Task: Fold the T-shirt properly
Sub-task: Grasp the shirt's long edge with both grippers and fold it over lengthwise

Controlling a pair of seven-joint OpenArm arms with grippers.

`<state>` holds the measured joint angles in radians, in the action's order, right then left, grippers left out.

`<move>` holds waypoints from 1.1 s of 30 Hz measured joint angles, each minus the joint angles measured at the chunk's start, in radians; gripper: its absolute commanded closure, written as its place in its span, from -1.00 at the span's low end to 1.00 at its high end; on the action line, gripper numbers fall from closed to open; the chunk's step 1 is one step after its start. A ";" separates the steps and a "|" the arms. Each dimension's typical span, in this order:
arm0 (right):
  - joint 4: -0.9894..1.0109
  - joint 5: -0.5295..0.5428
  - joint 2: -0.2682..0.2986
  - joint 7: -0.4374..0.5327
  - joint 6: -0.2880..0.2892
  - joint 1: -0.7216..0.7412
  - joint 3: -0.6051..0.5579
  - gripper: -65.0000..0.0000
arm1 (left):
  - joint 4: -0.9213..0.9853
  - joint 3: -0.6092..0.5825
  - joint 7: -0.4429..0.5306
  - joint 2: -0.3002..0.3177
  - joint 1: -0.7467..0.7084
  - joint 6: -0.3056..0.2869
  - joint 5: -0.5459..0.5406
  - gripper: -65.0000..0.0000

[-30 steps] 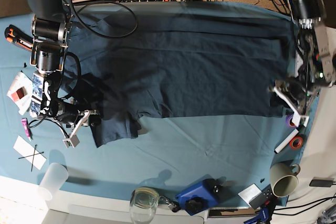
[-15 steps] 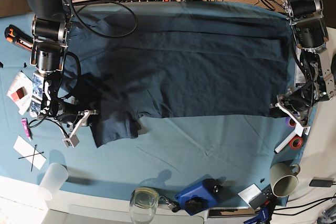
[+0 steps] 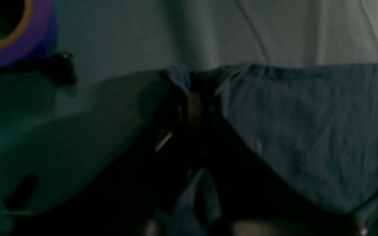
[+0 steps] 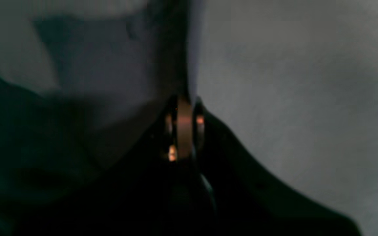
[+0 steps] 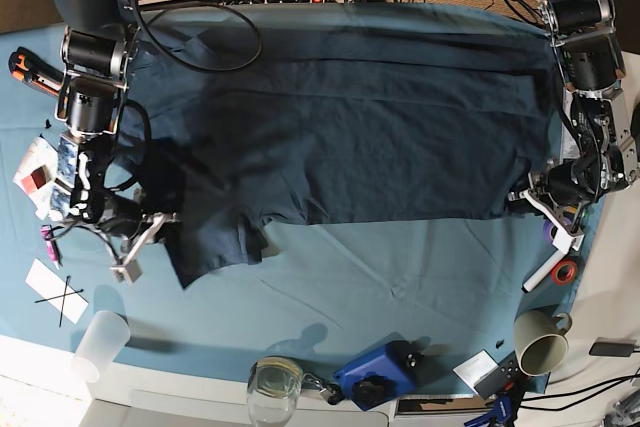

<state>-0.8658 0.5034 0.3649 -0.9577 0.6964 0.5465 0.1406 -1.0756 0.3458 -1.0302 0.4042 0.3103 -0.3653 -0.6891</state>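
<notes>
The T-shirt (image 5: 350, 122) lies spread flat on the teal-covered worktop (image 5: 400, 287), its long axis running from 9 to 3 o'clock in the base view, with one sleeve hanging down toward 7 o'clock.

The left end effector (image 5: 527, 197) sits at the shirt's 3 o'clock end, at the near corner. Its jaws are pressed together, and the left wrist view shows a bunched ridge of navy cloth (image 3: 189, 78) pinched between them, so it has hold of the shirt's edge. A purple tape roll (image 3: 15, 36) lies just beside it.

The right end effector (image 5: 165, 219) is at the 9 o'clock end, against the sleeve. Its jaws are also fully closed; the right wrist view is dark and blurred, but a thin fold of fabric (image 4: 189, 65) seems to rise from between the tips, so it probably grips the cloth too.

Each arm is at its own end of the garment, with the cloth stretching away from both toward 12 o'clock. The coming fold likely turns on carrying this near edge across the long axis toward the far edge.
</notes>
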 measured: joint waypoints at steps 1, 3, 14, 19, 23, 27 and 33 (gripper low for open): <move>-0.013 0.017 0.000 -0.016 0.000 0.002 0.016 1.00 | -0.012 -0.001 -0.015 -0.002 -0.001 0.003 0.005 1.00; -0.034 0.044 0.000 -0.059 0.000 0.003 0.040 1.00 | -0.041 -0.003 -0.059 -0.002 -0.007 0.003 -0.002 1.00; -0.048 0.203 0.000 -0.249 -0.001 -0.007 0.128 1.00 | -0.185 0.022 -0.237 -0.005 -0.019 0.030 -0.057 1.00; -0.165 0.285 -0.002 -0.309 -0.002 -0.063 0.138 1.00 | -0.222 0.069 -0.268 -0.005 -0.030 0.028 -0.062 1.00; -0.345 0.344 -0.002 -0.338 -0.004 -0.152 0.138 1.00 | -0.224 0.086 -0.309 -0.005 -0.080 0.027 -0.133 1.00; -0.495 0.366 0.003 -0.354 0.000 -0.232 0.138 1.00 | -0.274 0.141 -0.316 -0.011 -0.138 0.015 -0.163 1.00; -0.607 0.407 0.005 -0.358 0.000 -0.342 0.138 1.00 | -0.374 0.253 -0.328 -0.007 -0.213 -0.064 -0.274 1.00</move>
<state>-1.4727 0.9104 0.3698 -1.3159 0.6968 0.2047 0.2783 -1.4498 0.5991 -1.3579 0.3969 0.0971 -0.4294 -0.9634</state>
